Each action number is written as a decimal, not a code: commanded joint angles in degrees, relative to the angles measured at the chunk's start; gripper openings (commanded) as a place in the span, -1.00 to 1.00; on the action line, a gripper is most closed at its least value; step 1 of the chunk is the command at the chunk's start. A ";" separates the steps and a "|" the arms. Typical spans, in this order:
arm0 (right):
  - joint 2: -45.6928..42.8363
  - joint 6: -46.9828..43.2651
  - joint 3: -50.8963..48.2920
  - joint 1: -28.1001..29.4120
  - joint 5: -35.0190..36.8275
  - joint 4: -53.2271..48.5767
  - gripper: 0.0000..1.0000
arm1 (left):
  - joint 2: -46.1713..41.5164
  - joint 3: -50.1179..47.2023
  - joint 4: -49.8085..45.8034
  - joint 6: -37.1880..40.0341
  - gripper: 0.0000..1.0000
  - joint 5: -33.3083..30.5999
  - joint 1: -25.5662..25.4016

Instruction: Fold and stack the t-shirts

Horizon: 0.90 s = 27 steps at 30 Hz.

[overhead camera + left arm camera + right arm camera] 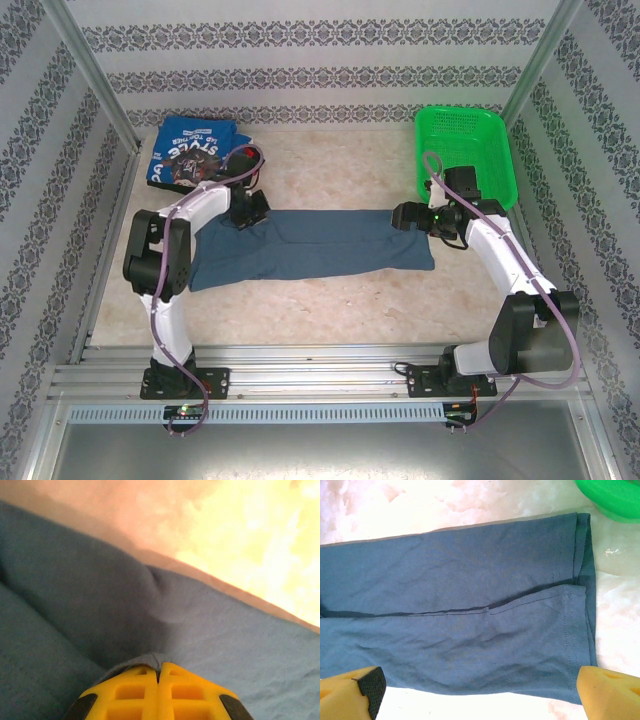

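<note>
Bench (pixel 330 310) is looking half done: left end effector (pixel 159 667) is pinching the lengthwise-folded slate-blue t-shirt (pixel 310 250), right end effector (pixel 480 687) is gaping, stacking not yet done.

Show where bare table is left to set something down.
Free: the near table strip between slate-blue shirt and rail; the far patch between bright blue shirt and green basket. Crowded: both shirt ends, under the left pincer and right pincer.
</note>
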 commanded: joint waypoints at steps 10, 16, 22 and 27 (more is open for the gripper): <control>0.13 0.42 -1.33 -0.20 -2.30 0.00 0.96 | 2.56 6.30 -2.90 3.59 0.02 0.11 0.70; -0.33 0.32 -2.17 0.28 -1.86 -2.50 0.96 | -4.62 8.76 -6.05 2.27 0.49 -0.14 0.80; -2.67 2.28 -5.97 0.27 -1.99 -4.22 0.96 | -17.71 -3.51 -7.51 0.45 0.91 0.37 4.74; -1.53 4.49 -7.52 0.24 1.52 -6.99 0.96 | -27.17 -17.61 -7.94 -0.30 0.94 -0.67 8.55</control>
